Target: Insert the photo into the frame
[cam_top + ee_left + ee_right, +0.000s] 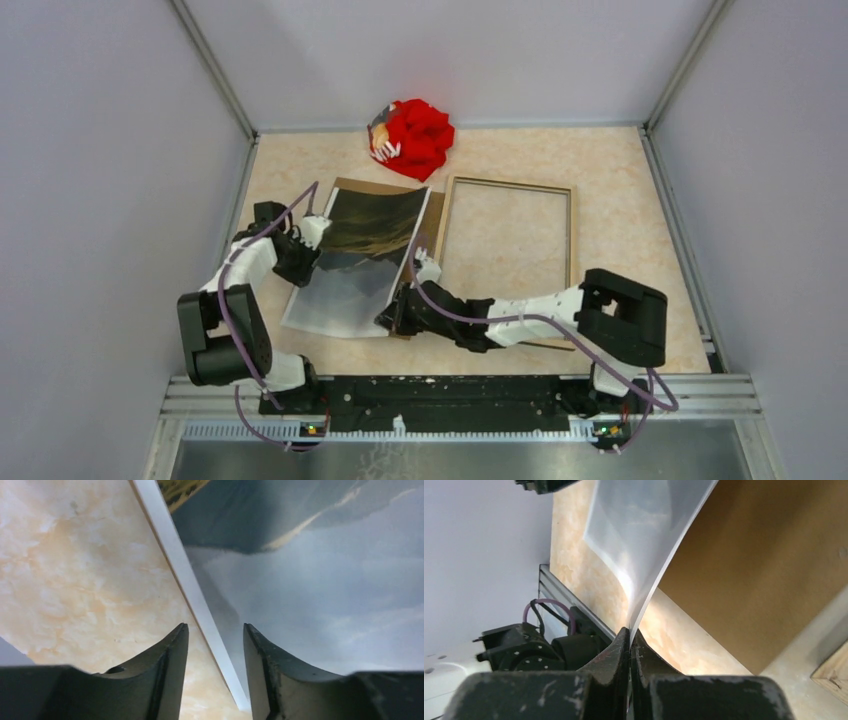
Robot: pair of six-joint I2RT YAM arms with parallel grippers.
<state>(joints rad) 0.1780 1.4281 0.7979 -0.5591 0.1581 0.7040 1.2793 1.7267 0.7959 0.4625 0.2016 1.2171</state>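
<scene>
The right gripper (392, 318), jaws pressed together, pinches the right edge of the photo (355, 265) close to its near corner. The photo is a large rectangular paper print of a dark grey misty mountain landscape with golden streaks and a thin white border, on a beige marbled table (620, 200). In the right wrist view the sheet curls up out of the closed jaws, arched above a flat brown board (764, 570) that lies beneath it and shows past its far and right edges. The left gripper (215, 630) sits at the photo's left side, its black fingers (170, 660) apart and straddling the white border without visibly clamping it. Just beside the board to the right lies the frame (510, 184), a thin rectangular light wood-coloured picture frame, flat on the table with tabletop showing through its opening. A crumpled red cloth bundle (415, 137) rests at the table's far edge, near the board's far corner.
</scene>
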